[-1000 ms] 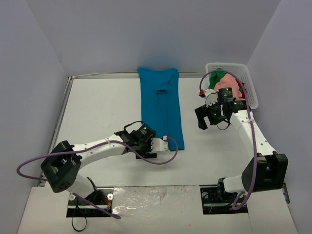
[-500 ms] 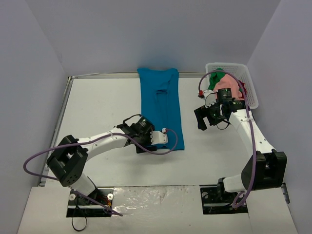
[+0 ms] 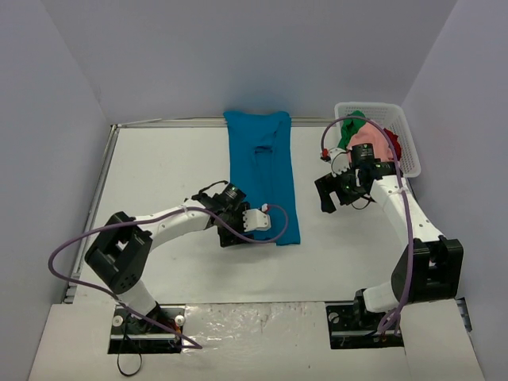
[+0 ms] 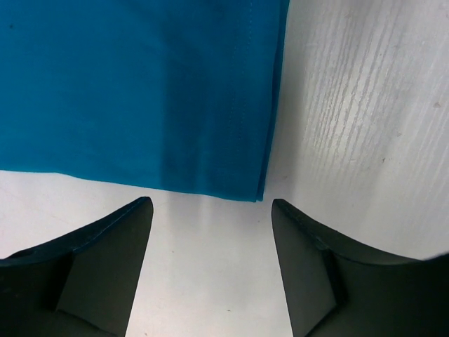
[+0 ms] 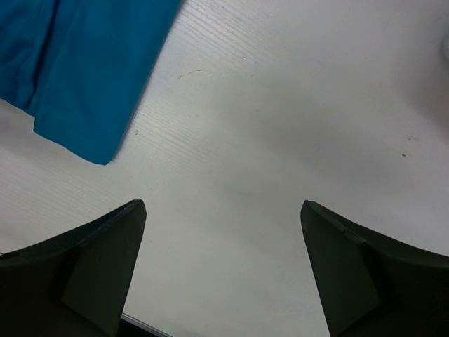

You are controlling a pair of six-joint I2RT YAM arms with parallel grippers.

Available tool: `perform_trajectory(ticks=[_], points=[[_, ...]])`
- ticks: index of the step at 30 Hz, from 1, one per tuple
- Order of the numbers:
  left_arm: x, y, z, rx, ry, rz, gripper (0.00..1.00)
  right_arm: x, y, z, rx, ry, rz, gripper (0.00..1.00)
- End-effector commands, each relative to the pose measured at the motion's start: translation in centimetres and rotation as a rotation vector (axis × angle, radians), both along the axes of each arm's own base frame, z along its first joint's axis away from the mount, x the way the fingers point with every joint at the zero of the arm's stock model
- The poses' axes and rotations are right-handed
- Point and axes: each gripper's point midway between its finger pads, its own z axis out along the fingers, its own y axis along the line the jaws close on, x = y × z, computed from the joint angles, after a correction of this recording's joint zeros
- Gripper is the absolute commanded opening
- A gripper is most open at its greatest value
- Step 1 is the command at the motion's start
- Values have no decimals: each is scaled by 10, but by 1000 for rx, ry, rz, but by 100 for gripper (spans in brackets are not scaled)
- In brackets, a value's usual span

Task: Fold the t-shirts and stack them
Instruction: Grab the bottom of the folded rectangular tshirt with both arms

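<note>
Teal-blue t-shirt [image 3: 262,175] lies flat on the counter [image 3: 159,175], mid-back, folded lengthwise into a long strip. Its collar end is at the far edge and its hem end is toward the arms.

Left fingers [image 4: 119,239] are apart with nothing between them, low over the counter just short of the hem. The hem's corner sits in line with the gap. Right fingers [image 5: 105,246] are also apart and empty, off to the shirt's right side and clear of the cloth.

Green [image 3: 352,129], pink [image 3: 369,144] and red [image 3: 394,143] shirts are bunched in the white basket [image 3: 409,151] at far right.

Handling, as I judge it:
- The cloth is light, limp and stacked in layers, so it will sag and slide apart if only the top ply is pinched.
- Take hold at the hem corners, one per arm, with a finger under all the layers.
- Lift low and carry the hem toward the collar.
- Risk: the stacked edge by the corner peels open.
</note>
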Motion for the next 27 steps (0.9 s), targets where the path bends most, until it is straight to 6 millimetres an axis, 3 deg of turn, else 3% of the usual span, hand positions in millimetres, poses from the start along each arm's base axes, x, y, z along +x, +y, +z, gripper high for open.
perform_trajectory(ticks=[1, 6, 10, 17, 27], points=[[2, -5, 8, -20, 43, -30, 67, -1, 1, -1, 12, 14, 8, 88], [3, -4, 4, -11, 108, -35, 67, -2, 1, -1, 12, 14, 10, 88], [3, -2, 3, 5, 127, -38, 61, -2, 1, -3, 9, 17, 8, 88], [-5, 7, -4, 42, 158, -40, 60, -1, 0, -5, 3, 23, 9, 88], [-13, 3, -3, 35, 179, -47, 62, -6, 1, -14, 6, 50, 19, 87]])
